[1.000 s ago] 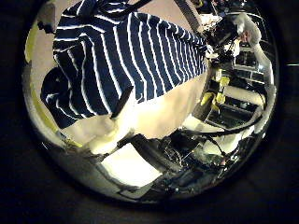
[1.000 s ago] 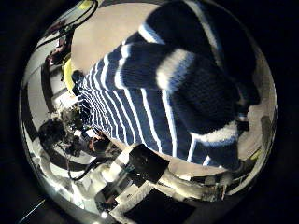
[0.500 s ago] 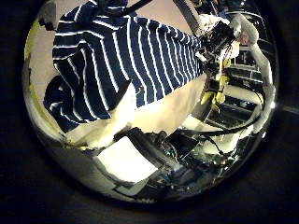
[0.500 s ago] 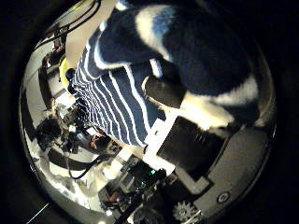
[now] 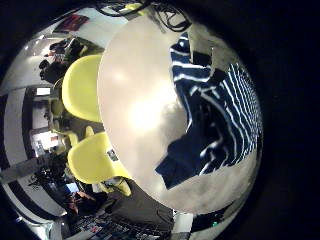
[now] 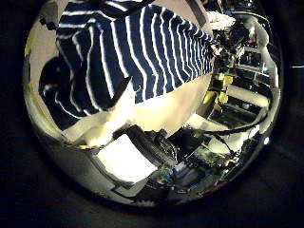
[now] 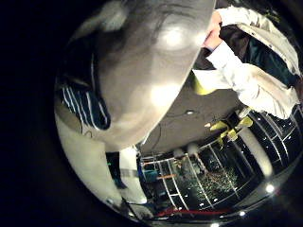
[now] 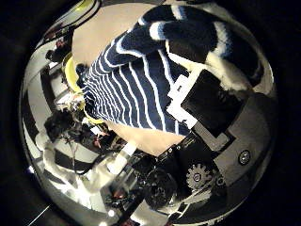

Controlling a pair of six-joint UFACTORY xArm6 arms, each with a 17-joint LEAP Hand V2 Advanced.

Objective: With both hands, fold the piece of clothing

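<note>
The left little finger side palm view shows a navy-and-white striped sweater [image 5: 215, 115] lying rumpled on a pale round surface [image 5: 135, 110], set toward one edge of it, with a darker fold bunched at the end away from that edge. Two yellow chairs [image 5: 85, 120] stand just beside the opposite edge.

In the left thumb side palm view the sweater [image 6: 133, 52] fills much of the picture, so it is close to that palm; its hem runs across bare surface [image 6: 171, 109]. A white finger of the left hand [image 6: 109, 114] lies over the striped cloth at a raised fold, but whether it pinches the cloth cannot be told.

The right little finger side palm view catches only a strip of the sweater [image 7: 85, 99] at the surface's [image 7: 161, 66] edge.

In the right thumb side palm view the sweater [image 8: 141, 85] spreads across the surface [image 8: 103, 38], and a thick folded part of it rises behind black and white parts of the right hand [image 8: 212, 94]. Those parts are in front of the cloth, and the fingers' curl is hidden, so its grip cannot be told.
</note>
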